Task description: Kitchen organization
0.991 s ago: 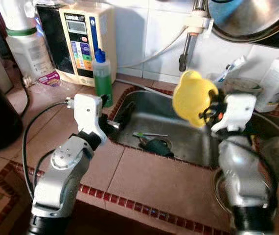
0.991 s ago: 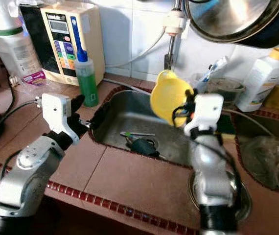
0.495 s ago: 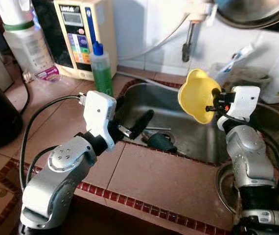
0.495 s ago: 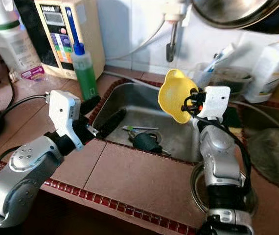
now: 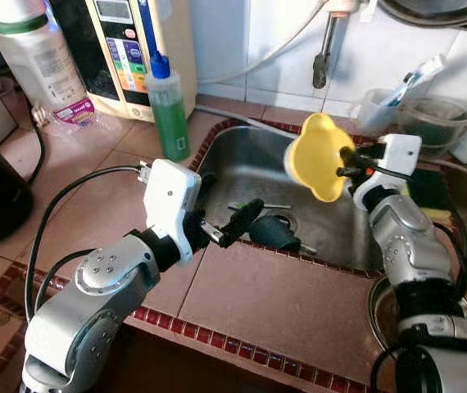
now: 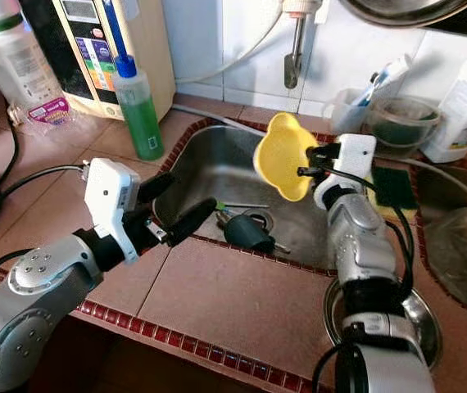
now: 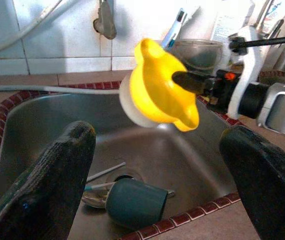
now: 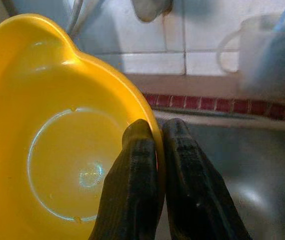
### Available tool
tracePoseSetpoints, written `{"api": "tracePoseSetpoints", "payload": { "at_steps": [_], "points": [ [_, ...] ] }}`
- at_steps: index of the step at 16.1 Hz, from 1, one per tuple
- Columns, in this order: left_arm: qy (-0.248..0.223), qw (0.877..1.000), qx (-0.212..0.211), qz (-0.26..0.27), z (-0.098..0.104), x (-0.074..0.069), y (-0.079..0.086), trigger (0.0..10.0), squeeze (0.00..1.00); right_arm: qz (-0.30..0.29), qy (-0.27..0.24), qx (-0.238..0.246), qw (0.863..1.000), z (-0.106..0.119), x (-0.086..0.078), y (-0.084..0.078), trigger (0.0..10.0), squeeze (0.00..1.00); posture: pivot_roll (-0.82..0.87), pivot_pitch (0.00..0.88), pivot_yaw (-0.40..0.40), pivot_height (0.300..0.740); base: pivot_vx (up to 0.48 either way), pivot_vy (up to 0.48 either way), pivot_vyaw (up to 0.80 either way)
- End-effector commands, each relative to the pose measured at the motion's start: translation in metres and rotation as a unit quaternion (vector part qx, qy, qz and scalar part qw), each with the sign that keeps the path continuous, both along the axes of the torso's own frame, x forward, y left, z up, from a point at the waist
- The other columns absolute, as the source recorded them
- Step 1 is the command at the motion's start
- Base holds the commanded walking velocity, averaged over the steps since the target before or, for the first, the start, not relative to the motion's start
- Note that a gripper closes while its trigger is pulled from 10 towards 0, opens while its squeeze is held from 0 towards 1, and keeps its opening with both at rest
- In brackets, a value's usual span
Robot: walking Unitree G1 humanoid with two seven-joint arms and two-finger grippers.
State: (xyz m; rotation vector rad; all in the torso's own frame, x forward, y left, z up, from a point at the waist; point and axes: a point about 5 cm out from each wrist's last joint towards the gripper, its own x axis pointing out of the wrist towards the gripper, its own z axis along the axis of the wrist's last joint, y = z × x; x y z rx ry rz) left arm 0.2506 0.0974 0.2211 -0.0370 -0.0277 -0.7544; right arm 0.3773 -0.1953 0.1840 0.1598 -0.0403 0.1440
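Sink (image 5: 242, 168), steel basin set in the brown tiled counter (image 5: 274, 303), holds a dark teal cup (image 5: 273, 232) lying on its side near the drain with cutlery (image 5: 254, 205) beside it. Yellow bowl (image 5: 319, 155) is up in the air over the sink, tilted on edge, right gripper (image 8: 155, 150) pinching its rim with fingers pressed together on it. Left gripper (image 7: 155, 175) hovers at the sink's near-left edge, jaws spread wide, nothing between them. Green soap bottle (image 5: 168, 110) stands upright on the counter, left of the sink. Clear tub (image 5: 434, 123) with a toothbrush (image 5: 414, 78) nearby sits behind the sink on the right.
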Motion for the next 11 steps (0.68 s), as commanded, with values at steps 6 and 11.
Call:
{"api": "tracePoseSetpoints", "payload": {
  "at_steps": [6, 11],
  "points": [
    [0.008, 0.999, 0.015, -0.04, 0.001, -0.015, -0.01, 10.0, 0.0, 0.065, 0.048, 0.0, 0.997, -0.011, 0.01, 0.017, 10.0, 0.0, -0.05, 0.156, 0.02, 0.74, 0.0, 0.0, 0.0],
    [0.024, 0.997, 0.033, -0.072, -0.006, -0.026, -0.018, 10.0, 0.0, 0.103, 0.076, -0.014, 0.992, -0.022, 0.01, 0.029, 10.0, 0.0, -0.05, 0.15, 0.016, 0.74, 0.0, 0.0, 0.0]
  ]
}}
